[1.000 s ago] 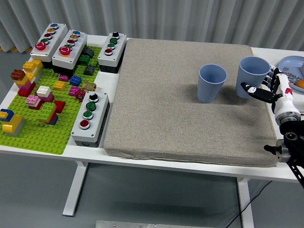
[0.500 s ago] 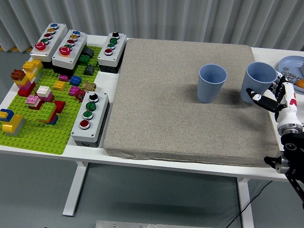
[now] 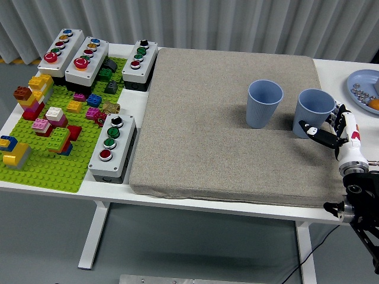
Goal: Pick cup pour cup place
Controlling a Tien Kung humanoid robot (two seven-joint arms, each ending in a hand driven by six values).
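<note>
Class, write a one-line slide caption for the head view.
Right hand grips a blue cup beside another on the grey mat.

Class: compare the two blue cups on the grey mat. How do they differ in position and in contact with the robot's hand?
The left cup stands free, mid-mat; the right cup sits near the mat's right edge. The right hand wraps the right cup, not the left cup. Both are blue, upright and open-topped.
</note>
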